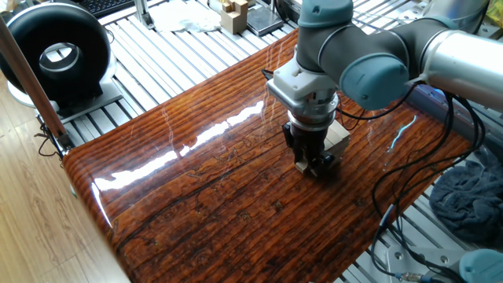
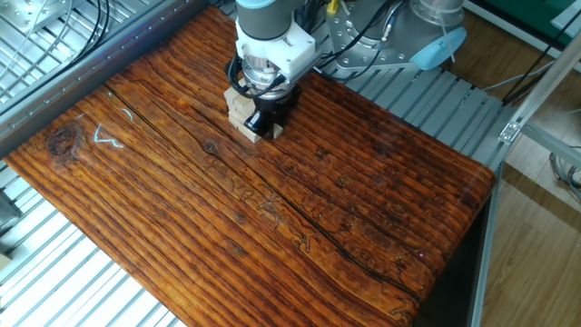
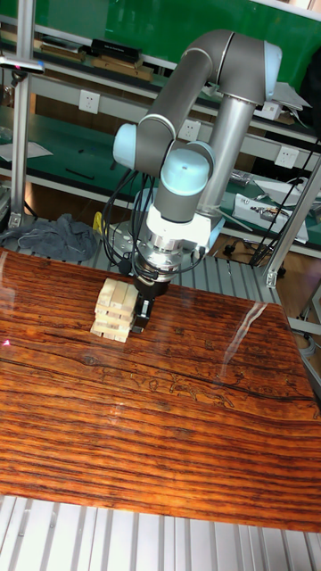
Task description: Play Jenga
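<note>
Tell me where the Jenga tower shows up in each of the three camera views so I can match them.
One fixed view: Jenga tower right of centre, mostly hidden behind the claw.
The other fixed view: upper left of centre, just left of the claw.
Tall fixed view: left of centre, beside the claw.
Shared landmark: the claw at the tower's lower layers.
</note>
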Available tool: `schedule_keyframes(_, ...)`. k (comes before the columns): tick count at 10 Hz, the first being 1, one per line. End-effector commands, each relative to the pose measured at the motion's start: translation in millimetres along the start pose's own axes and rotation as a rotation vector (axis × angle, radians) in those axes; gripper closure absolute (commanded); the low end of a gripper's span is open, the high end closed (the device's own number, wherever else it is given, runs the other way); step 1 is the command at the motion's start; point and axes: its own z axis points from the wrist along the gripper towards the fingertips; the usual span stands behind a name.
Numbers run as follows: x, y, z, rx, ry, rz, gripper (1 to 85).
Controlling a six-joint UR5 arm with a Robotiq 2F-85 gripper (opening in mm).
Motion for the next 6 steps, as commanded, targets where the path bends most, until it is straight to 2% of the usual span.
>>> schedule_keyframes(1, -5.5, -2.6, -1.3, 0.008, -0.025, 0.021, 51.0)
schedule_keyframes(6, -7.4, -3.2, -5.2, 0.005, -0.049, 0.029, 51.0)
